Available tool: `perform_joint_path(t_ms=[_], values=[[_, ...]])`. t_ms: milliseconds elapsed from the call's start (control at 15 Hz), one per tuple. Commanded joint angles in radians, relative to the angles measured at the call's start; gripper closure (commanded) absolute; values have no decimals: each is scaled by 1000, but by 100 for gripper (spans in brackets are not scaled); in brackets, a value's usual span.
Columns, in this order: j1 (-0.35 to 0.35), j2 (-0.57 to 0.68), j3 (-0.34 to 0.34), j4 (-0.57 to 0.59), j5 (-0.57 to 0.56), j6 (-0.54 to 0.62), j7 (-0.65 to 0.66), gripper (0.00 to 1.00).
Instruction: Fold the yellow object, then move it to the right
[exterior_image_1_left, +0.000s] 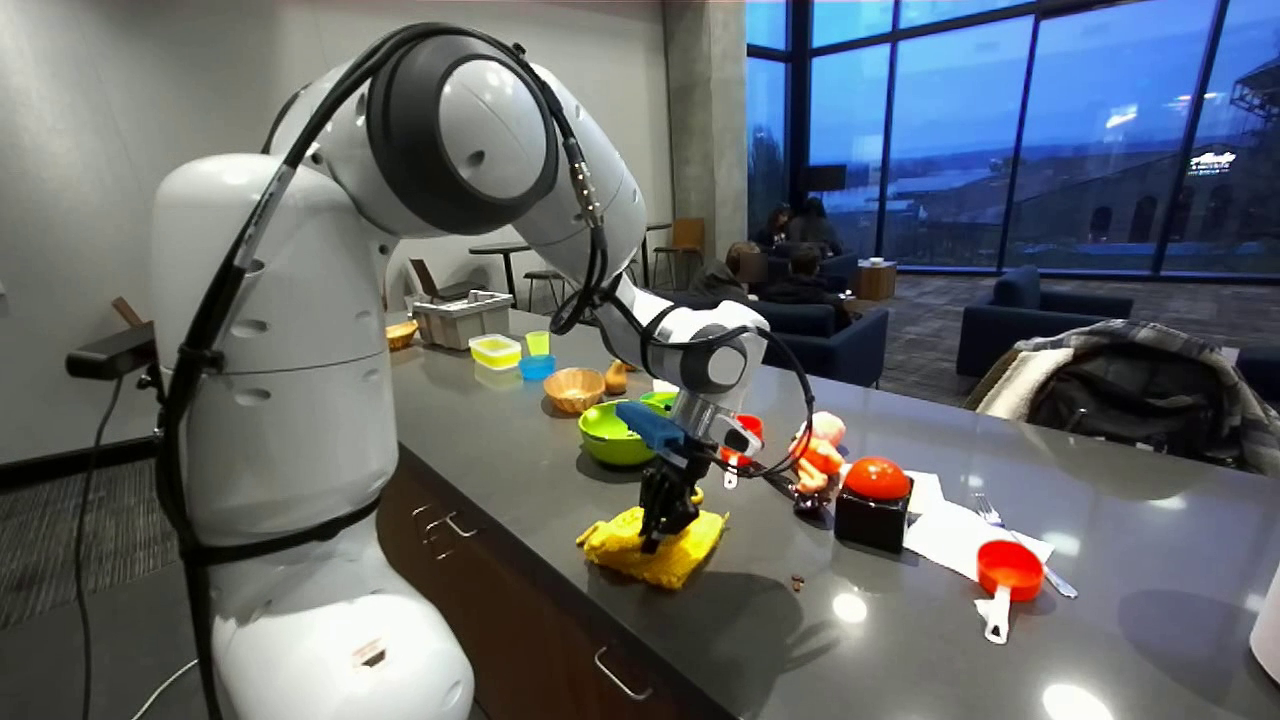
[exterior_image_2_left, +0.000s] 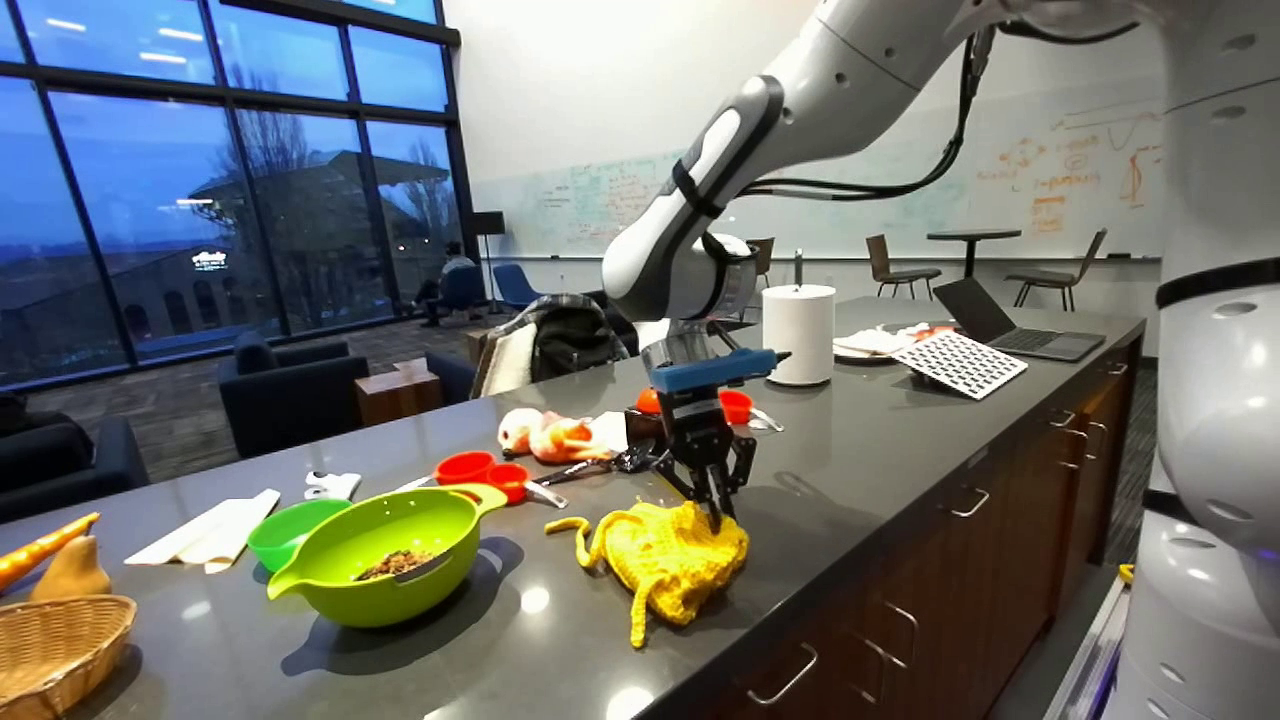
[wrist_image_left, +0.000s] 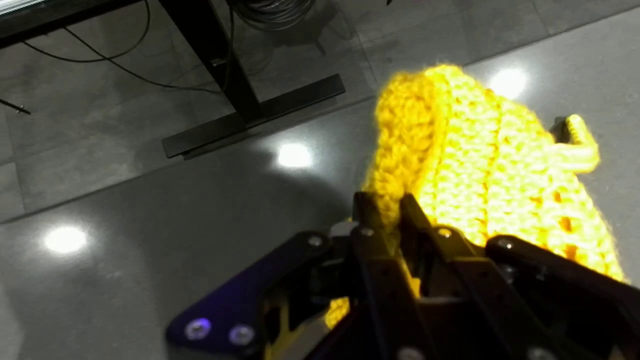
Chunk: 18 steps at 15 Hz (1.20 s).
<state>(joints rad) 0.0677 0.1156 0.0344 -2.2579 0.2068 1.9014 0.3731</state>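
Observation:
The yellow knitted object with thin strings (exterior_image_1_left: 693, 552) lies rumpled on the grey counter near its front edge; it also shows in an exterior view (exterior_image_2_left: 665, 565). In the wrist view the yellow object (wrist_image_left: 470, 160) fills the right side, with a fold standing up between the fingers. My gripper (wrist_image_left: 385, 202) is slightly open around that fold, with yellow fabric between both fingertips. In both exterior views the gripper (exterior_image_1_left: 658, 540) (exterior_image_2_left: 718, 515) points down at the object's edge, fingertips touching it. The part under the gripper body is hidden in the wrist view.
A green bowl (exterior_image_2_left: 385, 560) with brown bits stands beside the yellow object. A pink doll (exterior_image_1_left: 822, 455), a red button on a black box (exterior_image_1_left: 873, 515) and a red measuring cup (exterior_image_1_left: 1010, 568) lie farther along. A white paper roll (exterior_image_2_left: 798, 335) stands behind the gripper.

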Motion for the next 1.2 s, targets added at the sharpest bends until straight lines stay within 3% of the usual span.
perform_joint_path(t_ms=[0,267,467,1133], values=[[19,20,16,67,-47,-56,24,52],[58,11,46,152,-93,-149,77,23],[100,13,82,203,-93,-154,122,3],[192,191,121,292,-179,-4,131,0]])
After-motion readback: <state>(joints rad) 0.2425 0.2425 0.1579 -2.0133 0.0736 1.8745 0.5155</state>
